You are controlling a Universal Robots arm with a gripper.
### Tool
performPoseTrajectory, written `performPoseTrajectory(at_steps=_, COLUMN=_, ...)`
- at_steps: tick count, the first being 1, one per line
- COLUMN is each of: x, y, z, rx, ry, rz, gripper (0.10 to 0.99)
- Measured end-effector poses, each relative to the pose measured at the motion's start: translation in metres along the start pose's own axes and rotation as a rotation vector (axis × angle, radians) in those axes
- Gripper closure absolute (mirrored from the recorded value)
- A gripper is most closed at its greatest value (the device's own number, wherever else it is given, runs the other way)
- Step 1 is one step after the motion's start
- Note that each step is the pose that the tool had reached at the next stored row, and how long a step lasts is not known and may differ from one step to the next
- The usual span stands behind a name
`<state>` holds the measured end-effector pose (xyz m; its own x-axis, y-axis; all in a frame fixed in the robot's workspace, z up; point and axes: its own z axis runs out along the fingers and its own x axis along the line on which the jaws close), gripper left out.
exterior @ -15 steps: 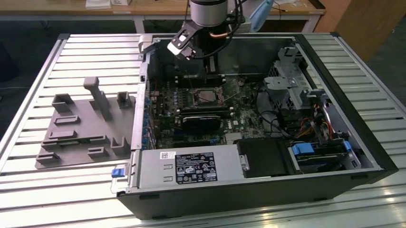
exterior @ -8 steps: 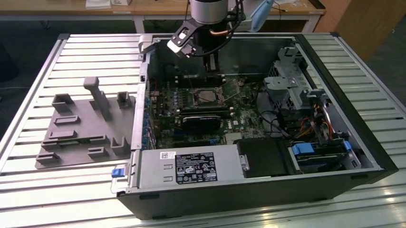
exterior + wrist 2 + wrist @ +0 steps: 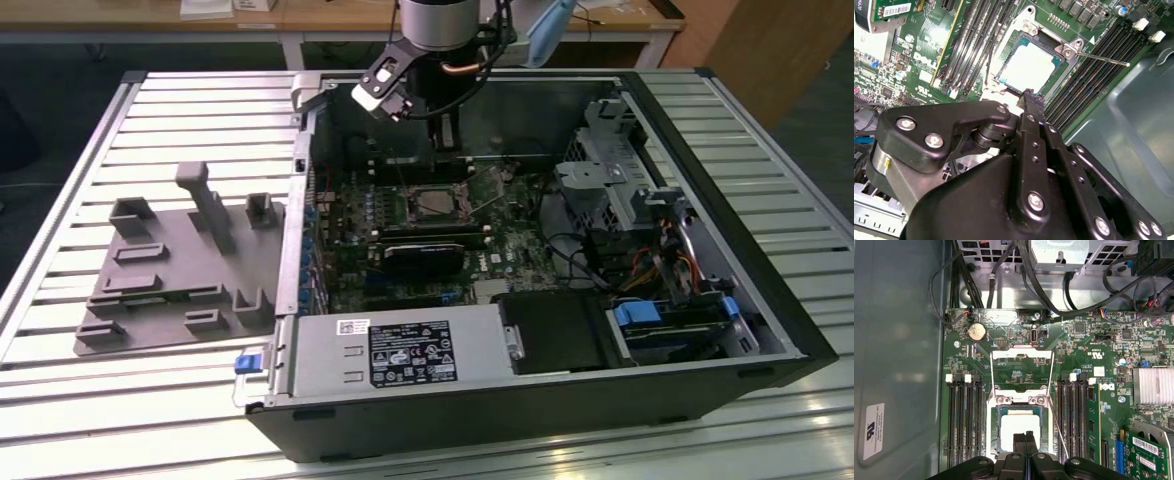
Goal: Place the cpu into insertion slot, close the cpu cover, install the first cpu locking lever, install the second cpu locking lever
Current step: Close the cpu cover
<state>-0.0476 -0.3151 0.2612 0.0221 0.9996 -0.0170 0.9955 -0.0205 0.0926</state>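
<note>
The cpu (image 3: 1016, 421) sits in insertion slot (image 3: 1019, 410); cpu cover (image 3: 1021, 355) hinged open. The claw (image 3: 446, 150), closed and empty, at 12 o'clock of slot in the exterior view. Step judged: cover closing; needs frame pressed down

Open computer case (image 3: 747, 330) lies on its side on the table (image 3: 80, 400). Fixture tray (image 3: 147, 300) on the table just beside the case, at the exterior view's left. Motherboard (image 3: 1094, 355) lies in the case. The cpu (image 3: 1016, 421) sits in the insertion slot (image 3: 996, 432), with memory slots (image 3: 966, 425) on both sides. The cpu cover (image 3: 1021, 356) is swung off the slot, between it and the coin cell (image 3: 976, 331). Gripper (image 3: 1025, 436) over the cpu's edge; contact cannot be told. In the exterior view: power supply (image 3: 387, 350) along the case's near edge, heatsink block (image 3: 427, 255) between it and the slot, drive cage (image 3: 601, 150) at the right.
</note>
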Motion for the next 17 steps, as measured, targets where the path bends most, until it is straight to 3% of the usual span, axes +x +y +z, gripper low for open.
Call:
performPoseTrajectory(at_steps=3, x=0.0, y=0.0015, z=0.0, rx=0.0, ry=-0.0002, rz=0.0, gripper=0.984)
performPoseTrajectory(at_steps=7, x=0.0002, y=0.0087, z=0.0008, rx=0.0, ry=0.0, rz=0.0, gripper=0.984)
performPoseTrajectory(at_steps=17, x=0.0008, y=0.0337, z=0.0031, rx=0.001, ry=-0.0001, rz=0.0, gripper=0.984)
